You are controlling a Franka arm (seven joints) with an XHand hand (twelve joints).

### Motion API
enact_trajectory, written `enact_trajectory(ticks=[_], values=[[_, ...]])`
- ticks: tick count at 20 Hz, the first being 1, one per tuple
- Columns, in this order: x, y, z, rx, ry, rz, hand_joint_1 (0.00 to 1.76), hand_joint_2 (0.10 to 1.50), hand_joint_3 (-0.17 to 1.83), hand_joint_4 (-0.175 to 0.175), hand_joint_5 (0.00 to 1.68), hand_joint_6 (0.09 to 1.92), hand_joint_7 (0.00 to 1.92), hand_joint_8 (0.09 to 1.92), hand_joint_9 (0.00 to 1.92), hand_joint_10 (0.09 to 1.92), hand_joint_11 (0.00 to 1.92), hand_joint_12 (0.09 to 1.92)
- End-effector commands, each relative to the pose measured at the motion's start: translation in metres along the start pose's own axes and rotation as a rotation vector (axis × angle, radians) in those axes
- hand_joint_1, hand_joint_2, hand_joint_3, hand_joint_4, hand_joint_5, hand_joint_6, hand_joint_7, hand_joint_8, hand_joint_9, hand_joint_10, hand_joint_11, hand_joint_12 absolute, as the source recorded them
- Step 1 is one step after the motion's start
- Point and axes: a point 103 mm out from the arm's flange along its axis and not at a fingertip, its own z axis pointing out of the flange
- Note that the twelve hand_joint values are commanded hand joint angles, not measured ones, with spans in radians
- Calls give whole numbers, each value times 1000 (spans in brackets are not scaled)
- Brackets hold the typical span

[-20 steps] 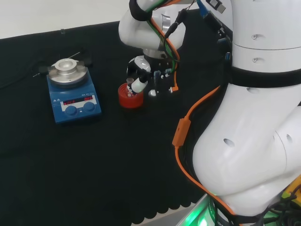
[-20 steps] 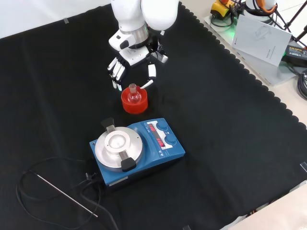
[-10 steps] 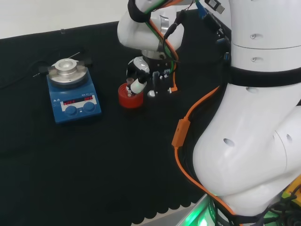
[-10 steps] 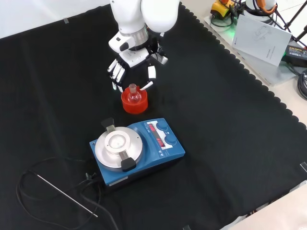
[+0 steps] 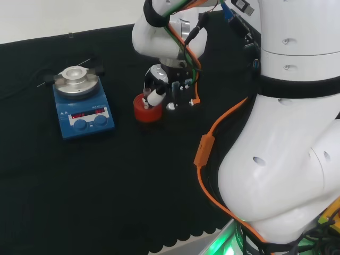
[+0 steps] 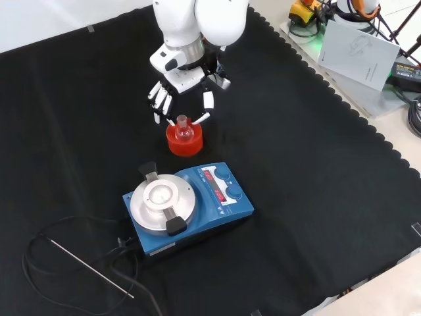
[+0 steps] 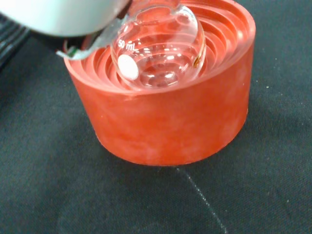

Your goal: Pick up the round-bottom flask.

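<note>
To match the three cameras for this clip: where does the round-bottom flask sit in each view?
Head view: round-bottom flask in the red ribbed stand, right of the blue stirrer plate, under the hand.
Front view: flask in the stand, just above the stirrer plate.
Wrist view: flask bulb seated in the stand, large and close.
Shared landmark: the red ribbed stand.

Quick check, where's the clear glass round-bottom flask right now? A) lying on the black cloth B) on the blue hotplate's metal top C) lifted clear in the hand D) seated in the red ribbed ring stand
D: the clear glass round-bottom flask sits in the red ribbed ring stand, with the hand just behind and above it, fingers closing on its neck.
</note>
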Motion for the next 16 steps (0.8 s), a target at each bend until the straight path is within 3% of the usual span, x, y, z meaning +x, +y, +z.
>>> enact_trajectory(ticks=[1,8,16], values=[[3,-1,-3,-41,-23,1,1061,675,778,104,1036,997,569,618,767,554,503,1233],[4,-2,-9,-89,-52,19,1120,646,869,-4,1088,1080,662,585,921,457,715,1112],[10,-6,-26,-70,-46,-6,1131,632,886,-34,1100,1071,680,578,954,430,756,1089]])
